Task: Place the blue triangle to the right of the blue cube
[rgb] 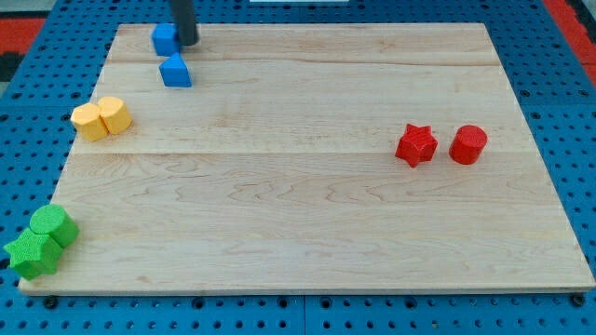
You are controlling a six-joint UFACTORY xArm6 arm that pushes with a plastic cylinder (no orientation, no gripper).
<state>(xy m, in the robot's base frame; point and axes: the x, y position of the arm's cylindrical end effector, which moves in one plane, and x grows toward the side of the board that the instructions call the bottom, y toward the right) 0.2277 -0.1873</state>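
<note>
The blue cube [164,38] sits near the top left of the wooden board [307,186]. The blue triangle [175,71] lies just below it, slightly to the right, a small gap apart. My tip [187,43] is at the end of the dark rod coming down from the view's top edge. It stands right beside the blue cube's right side and just above the blue triangle.
A yellow pair of blocks [101,118] lies at the left edge. Two green blocks [42,242] sit at the bottom left corner. A red star [415,144] and a red cylinder [468,144] lie at the right.
</note>
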